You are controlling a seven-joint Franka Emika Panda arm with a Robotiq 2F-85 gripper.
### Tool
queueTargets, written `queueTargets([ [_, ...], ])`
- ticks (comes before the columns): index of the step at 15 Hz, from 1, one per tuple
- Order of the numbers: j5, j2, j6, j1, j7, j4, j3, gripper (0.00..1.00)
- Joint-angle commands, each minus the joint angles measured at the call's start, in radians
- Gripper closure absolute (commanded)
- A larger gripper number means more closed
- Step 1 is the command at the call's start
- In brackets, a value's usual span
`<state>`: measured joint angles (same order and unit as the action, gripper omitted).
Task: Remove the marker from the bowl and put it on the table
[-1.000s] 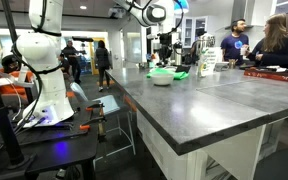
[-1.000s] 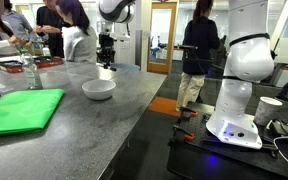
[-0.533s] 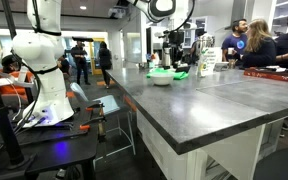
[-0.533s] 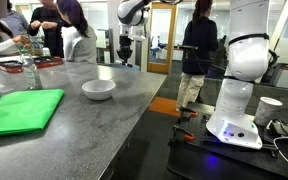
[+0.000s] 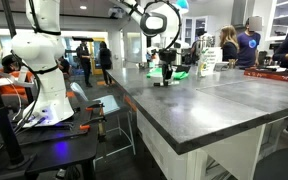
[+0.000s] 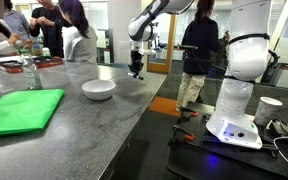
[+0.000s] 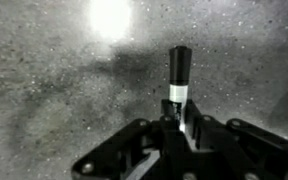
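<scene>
Over the table (image 6: pixel 114 125), near the bowl (image 6: pixel 98 89), your gripper (image 6: pixel 136 73) clamps the marker (image 7: pixel 179 80); lower it until touching, then release gently.

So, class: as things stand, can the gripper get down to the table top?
Probably yes. The gripper, shut on the marker, hangs over bare table; the wrist view shows nothing beneath it, and the bowl sits off to one side.
</scene>
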<state>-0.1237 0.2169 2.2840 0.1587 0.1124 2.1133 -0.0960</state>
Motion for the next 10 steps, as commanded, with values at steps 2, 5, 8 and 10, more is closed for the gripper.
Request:
queueTargets([
  [2,0.022,-0.001,0.137,-0.034,-0.055,0.057,0.005,0.95],
  [5,0.031,0.004,0.175,-0.058,-0.1,0.074,0.007,0.95],
  [8,0.057,0.01,0.179,-0.079,-0.161,0.092,0.002,0.95],
  [10,0.06,0.009,0.182,-0.084,-0.182,0.108,0.005,0.95],
])
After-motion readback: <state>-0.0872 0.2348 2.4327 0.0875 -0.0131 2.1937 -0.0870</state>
